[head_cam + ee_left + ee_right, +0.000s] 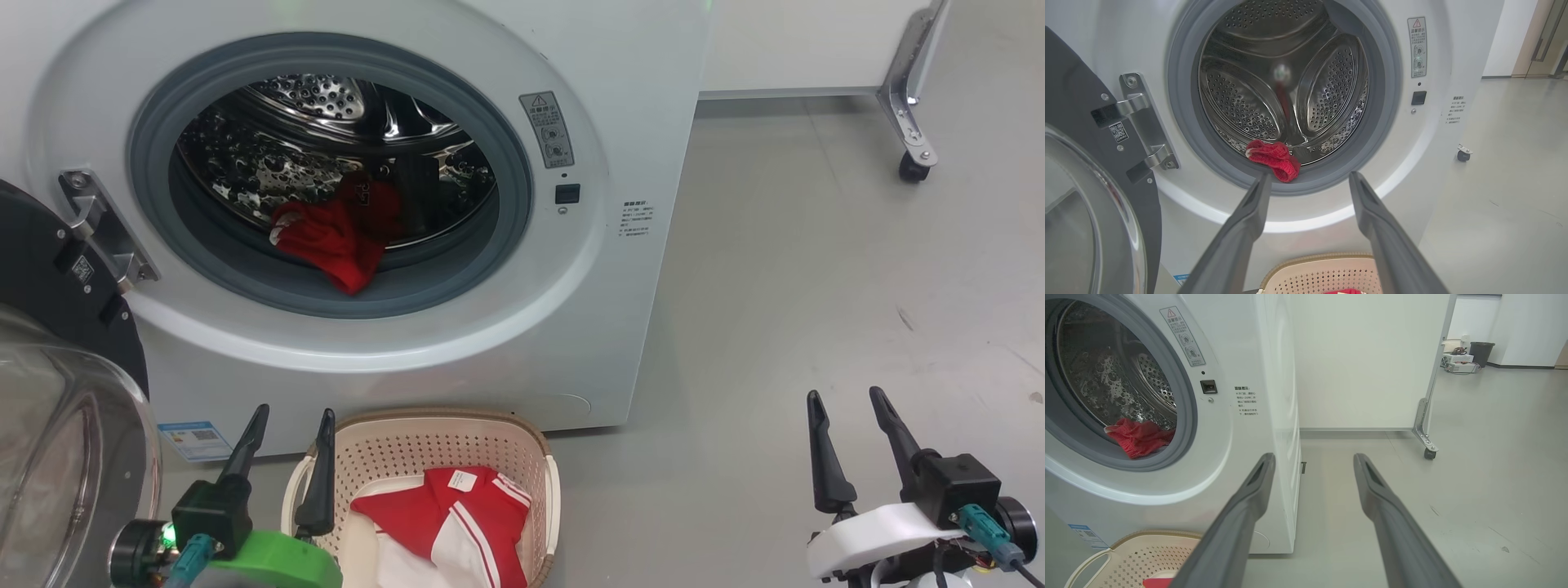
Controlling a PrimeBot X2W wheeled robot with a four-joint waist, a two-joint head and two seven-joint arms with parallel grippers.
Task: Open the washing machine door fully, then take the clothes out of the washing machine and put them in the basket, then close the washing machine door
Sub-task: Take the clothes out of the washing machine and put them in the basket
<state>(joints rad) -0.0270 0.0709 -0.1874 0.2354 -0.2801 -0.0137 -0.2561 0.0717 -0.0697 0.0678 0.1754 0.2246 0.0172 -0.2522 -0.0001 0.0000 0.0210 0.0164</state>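
My left pincer (295, 410) and right pincer (843, 394) are hanging wide open, empty; red clothes (339, 237) are lying in the washer and the basket.

The left gripper (294, 411) has two long dark fingers (245, 447), broad at the root and tapering to blunt tips. They grow out of a black block, and behind that sits a glossy bright green shell (269, 563). A small green light (170, 535) glows beside a black drum with a silver ring, and a teal plug (191, 555) carries a cable. The right gripper (844, 393) has the same dark fingers and black block, but its white shell (865, 531) is plain. Its own teal plug leads into a black cable, with thin red and yellow wires beneath. Seen close from the wrists, the fingers look matt grey, each with a shallow sunken slot near the tip.
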